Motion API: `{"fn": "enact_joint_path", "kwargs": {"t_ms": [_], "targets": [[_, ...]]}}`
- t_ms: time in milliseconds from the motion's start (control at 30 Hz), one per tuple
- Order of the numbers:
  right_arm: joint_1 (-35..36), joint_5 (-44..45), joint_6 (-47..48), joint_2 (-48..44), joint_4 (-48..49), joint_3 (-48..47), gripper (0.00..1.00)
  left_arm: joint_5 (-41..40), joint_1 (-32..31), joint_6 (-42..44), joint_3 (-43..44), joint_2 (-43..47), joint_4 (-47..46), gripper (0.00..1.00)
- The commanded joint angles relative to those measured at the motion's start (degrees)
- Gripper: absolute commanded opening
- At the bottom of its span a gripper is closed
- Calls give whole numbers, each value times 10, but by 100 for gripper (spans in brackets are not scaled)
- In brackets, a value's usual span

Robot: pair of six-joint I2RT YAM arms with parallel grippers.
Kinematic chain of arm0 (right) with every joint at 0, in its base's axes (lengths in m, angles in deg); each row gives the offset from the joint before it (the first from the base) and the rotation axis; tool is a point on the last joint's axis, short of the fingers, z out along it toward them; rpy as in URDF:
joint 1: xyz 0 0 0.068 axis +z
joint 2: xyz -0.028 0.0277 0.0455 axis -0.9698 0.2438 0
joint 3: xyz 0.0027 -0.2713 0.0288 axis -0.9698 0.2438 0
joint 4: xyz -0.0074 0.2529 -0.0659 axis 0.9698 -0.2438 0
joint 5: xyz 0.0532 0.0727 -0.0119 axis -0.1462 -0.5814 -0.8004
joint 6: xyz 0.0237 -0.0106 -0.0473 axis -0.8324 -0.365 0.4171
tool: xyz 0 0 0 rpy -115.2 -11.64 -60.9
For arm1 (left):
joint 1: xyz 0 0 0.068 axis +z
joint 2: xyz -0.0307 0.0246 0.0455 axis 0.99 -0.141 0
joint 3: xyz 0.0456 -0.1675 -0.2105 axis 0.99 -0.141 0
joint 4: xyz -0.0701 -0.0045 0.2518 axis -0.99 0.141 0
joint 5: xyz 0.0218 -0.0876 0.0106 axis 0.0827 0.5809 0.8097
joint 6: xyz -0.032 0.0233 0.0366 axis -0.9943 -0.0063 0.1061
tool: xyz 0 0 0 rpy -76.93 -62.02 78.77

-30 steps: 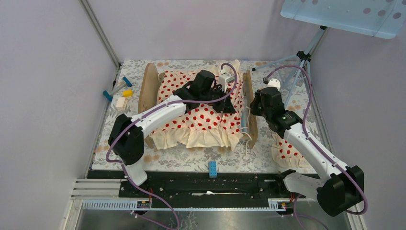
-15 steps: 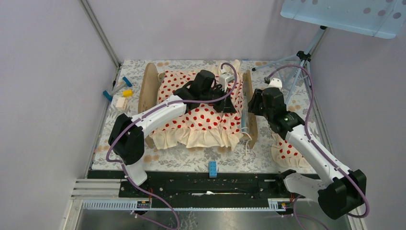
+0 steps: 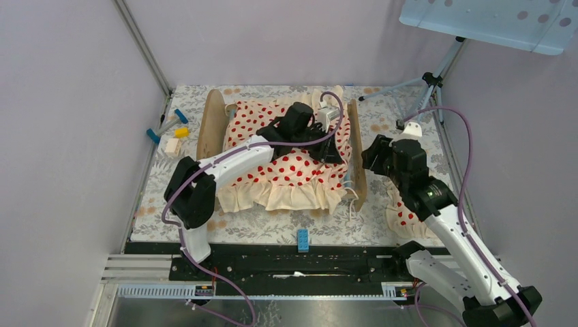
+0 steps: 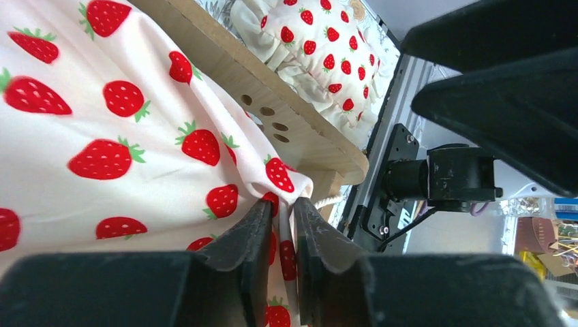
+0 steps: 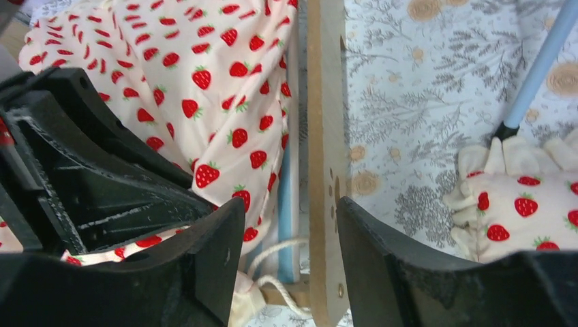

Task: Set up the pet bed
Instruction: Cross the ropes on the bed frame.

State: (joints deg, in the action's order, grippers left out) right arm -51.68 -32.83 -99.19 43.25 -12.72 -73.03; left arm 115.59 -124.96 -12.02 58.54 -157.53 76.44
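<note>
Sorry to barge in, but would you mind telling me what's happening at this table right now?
Two robot arms are making up a small wooden bed. The left claw is pinching a fold of the strawberry blanket that is spread over the bed. The right claw is open and empty, poised by the end board nearest it. The pillow lies on the table outside the bed, not yet placed.

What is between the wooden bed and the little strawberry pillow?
Just bare flowery table cover. The right wrist view shows it between the pet bed and the pillow, with nothing lying on it.
</note>
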Motion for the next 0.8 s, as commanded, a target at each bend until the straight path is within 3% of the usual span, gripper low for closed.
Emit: {"fn": "enact_joint_path", "kwargs": {"t_ms": [0,233,300,400,633,767], "targets": [[-3,20,-36,-36,-54,37,61,-19,-8,-17,28,0,-30,29],[-3,2,-65,-36,-65,70,65,-116,-7,-13,8,65,-27,82],[-3,20,-73,-40,-76,63,66,-137,-8,-19,8,82,-25,90],[-3,74,-86,-62,-111,40,68,-201,-27,-35,27,92,-14,91],[-3,184,-137,-179,-200,-35,71,-398,-139,-95,69,62,27,87],[-3,215,-133,-218,-226,-77,70,-464,-179,-105,94,30,71,83]]}}
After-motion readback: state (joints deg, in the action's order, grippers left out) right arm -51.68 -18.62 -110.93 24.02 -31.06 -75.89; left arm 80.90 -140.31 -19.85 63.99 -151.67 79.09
